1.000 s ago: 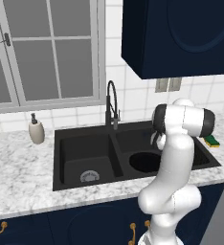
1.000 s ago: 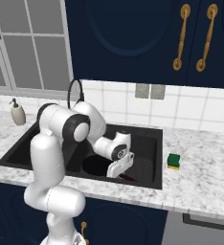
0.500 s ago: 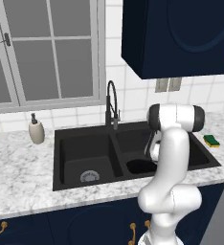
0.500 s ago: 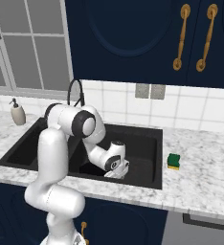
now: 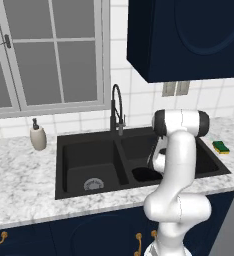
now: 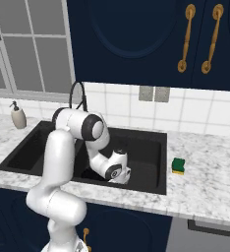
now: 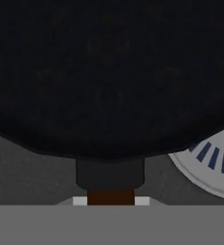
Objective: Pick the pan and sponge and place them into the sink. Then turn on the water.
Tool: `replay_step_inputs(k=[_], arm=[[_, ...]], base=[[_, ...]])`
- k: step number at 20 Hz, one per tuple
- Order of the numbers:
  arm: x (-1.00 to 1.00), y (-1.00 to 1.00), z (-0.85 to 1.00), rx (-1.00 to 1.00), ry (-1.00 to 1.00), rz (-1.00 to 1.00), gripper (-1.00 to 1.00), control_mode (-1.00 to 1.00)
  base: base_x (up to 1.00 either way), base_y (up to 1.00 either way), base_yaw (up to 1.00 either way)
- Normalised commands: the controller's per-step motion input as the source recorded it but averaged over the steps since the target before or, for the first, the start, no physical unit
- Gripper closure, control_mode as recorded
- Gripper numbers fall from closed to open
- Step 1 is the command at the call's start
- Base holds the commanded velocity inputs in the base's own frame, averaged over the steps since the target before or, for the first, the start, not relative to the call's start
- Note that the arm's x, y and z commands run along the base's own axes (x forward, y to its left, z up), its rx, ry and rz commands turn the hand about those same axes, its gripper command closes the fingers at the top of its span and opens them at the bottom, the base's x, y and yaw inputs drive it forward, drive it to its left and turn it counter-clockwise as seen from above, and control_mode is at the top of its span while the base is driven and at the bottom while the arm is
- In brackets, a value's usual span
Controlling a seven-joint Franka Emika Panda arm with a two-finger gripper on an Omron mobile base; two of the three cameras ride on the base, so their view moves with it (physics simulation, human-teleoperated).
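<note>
Clamped on the brown handle of the round, shallow black pan (image 7: 109, 72), the claw (image 6: 123, 173) reaches down into the right basin of the large matte black double-basin sink (image 5: 84, 145). In the hand view the pan partly covers the round silver drain (image 7: 212, 160). Further right, the small yellow-and-green rectangular sponge (image 6: 178, 166) lies on the marbled white surface (image 6: 210, 182), just beside the sink.
</note>
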Motion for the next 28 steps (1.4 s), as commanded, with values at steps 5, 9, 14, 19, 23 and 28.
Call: replay_step_inputs(k=[5,9,14,19,23,28], arm=[[0.39,0.00,-0.02,0.01,0.00,0.01,1.00,-1.00],[0.21,0.00,0.00,0.04,0.00,0.01,-1.00,-1.00],[0.29,0.00,0.13,0.01,0.00,0.00,-1.00,-1.00],[0.07,0.00,0.50,0.00,0.00,0.00,-1.00,-1.00],[-0.01,0.00,1.00,0.00,0.00,0.00,-1.00,-1.00],[-0.01,0.00,1.00,0.00,0.00,-0.02,-1.00,-1.00]], base=[[0.00,0.00,0.00],[0.00,0.00,0.00],[0.00,0.00,0.00],[0.00,0.00,0.00],[0.00,0.00,0.00],[0.00,0.00,0.00]])
